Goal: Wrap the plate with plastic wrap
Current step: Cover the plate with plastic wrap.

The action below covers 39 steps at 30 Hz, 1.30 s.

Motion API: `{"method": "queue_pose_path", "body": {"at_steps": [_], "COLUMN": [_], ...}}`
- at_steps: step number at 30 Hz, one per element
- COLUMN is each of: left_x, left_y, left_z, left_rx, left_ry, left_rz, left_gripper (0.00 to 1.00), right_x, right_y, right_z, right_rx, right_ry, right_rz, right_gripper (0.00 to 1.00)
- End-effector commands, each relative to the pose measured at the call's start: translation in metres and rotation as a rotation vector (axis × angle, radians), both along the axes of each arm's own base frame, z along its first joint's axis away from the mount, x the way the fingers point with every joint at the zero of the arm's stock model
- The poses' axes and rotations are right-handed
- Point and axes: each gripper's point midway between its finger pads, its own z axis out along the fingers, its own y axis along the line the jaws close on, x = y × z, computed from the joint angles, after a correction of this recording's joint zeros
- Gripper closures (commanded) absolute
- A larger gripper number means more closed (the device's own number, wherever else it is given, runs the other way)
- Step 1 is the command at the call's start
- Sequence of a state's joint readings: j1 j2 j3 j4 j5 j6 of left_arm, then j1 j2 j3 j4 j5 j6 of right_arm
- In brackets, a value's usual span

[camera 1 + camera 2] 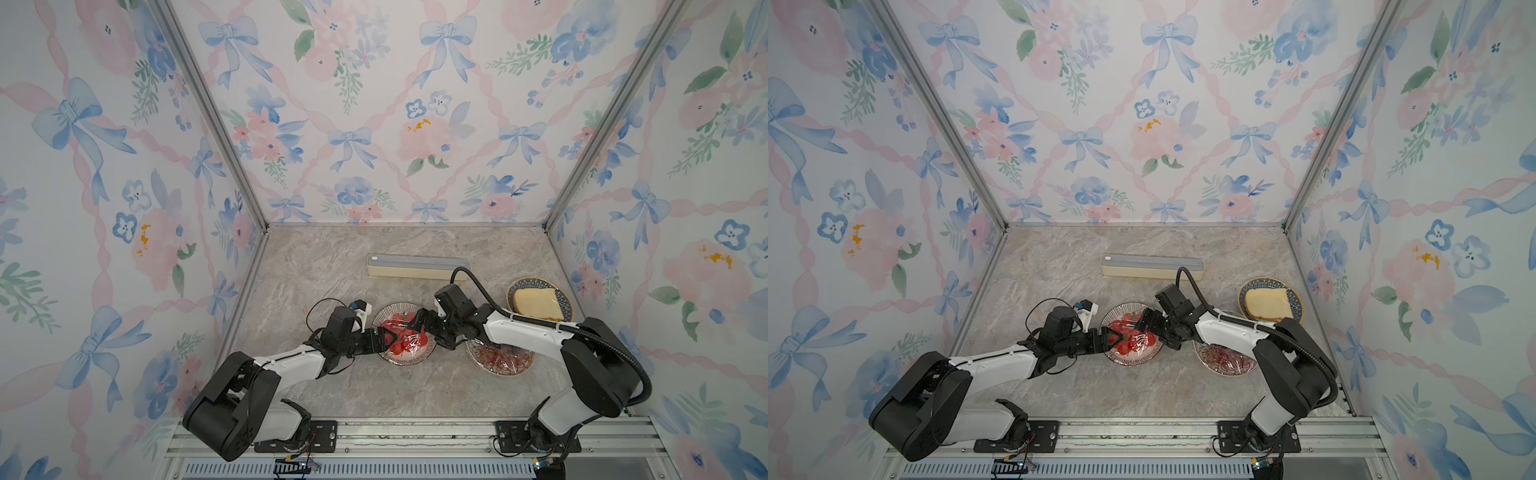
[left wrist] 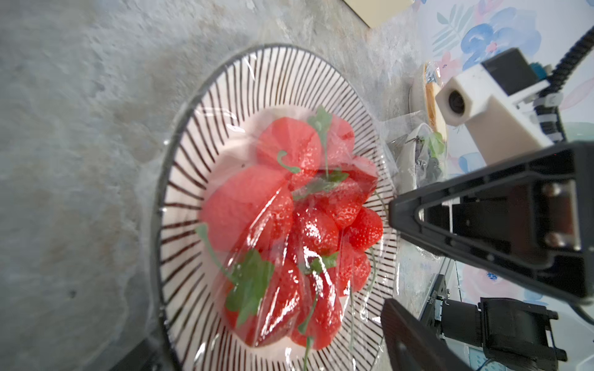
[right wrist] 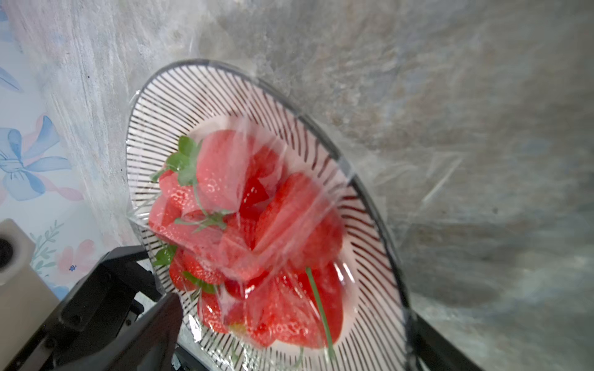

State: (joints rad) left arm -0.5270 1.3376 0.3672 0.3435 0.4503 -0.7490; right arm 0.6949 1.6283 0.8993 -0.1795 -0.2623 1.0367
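Both arms meet over the plate (image 1: 405,360) of strawberries (image 2: 244,205) near the middle of the desk (image 1: 332,395), where the wrap (image 2: 279,289) already lies across the fruit and out past the rim. The left fingers (image 1: 383,333) reach in from 9 o'clock and the right fingers (image 1: 417,322) from 2 o'clock. Both pairs are spread and released, gripping nothing, their tips close above the covered heap. The sheet looks cut free: no film is seen running back to the box (image 1: 417,266), which lies shut at 12 o'clock, well apart. The covering step appears done. What seems left is pressing the loose edges down and under the rim, since the wrist views show film puckered over the berries and a flap lying flat on the desk beside the plate. A 2nd plate (image 1: 505,372) at 4 o'clock, glossy as if wrapped too, sits partly beneath the right arm. A 3rd plate (image 1: 525,282) at 2 o'clock carries a yellow slab (image 1: 536,305); whether it is covered cannot be told. The piled fruit holds the film up, and 2 sets of fingers crowd the same rim, so a tuck risks snagging the sheet or nudging the plate.
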Motion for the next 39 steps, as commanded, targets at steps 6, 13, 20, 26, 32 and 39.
{"method": "queue_pose_path", "body": {"at_steps": [6,13,20,26,32,39], "left_x": [-0.001,0.007,0.017,0.017,0.019,0.008], "left_y": [-0.026,0.003,0.041,0.028,0.02,-0.001], "left_z": [0.012,0.003,0.011,0.015,0.014,0.014], "left_rx": [-0.06,0.01,0.026,-0.028,-0.07,-0.106], "left_ry": [-0.023,-0.05,-0.065,-0.044,-0.031,-0.016], "left_rz": [-0.045,0.087,0.177,0.111,0.096,0.033], "left_gripper": [0.1,0.1,0.08,0.09,0.09,0.1], "right_x": [0.061,0.049,-0.002,-0.027,-0.039,-0.028], "right_y": [0.008,-0.033,-0.048,-0.016,0.014,0.035], "right_z": [0.015,0.014,0.014,0.012,0.005,0.008], "right_rx": [0.075,-0.091,-0.049,0.045,0.113,0.172], "right_ry": [-0.095,-0.085,-0.011,-0.01,-0.013,-0.044], "right_rz": [0.008,-0.034,-0.128,-0.146,-0.165,-0.194], "right_gripper": [0.03,0.03,0.03,0.03,0.03,0.03]}}
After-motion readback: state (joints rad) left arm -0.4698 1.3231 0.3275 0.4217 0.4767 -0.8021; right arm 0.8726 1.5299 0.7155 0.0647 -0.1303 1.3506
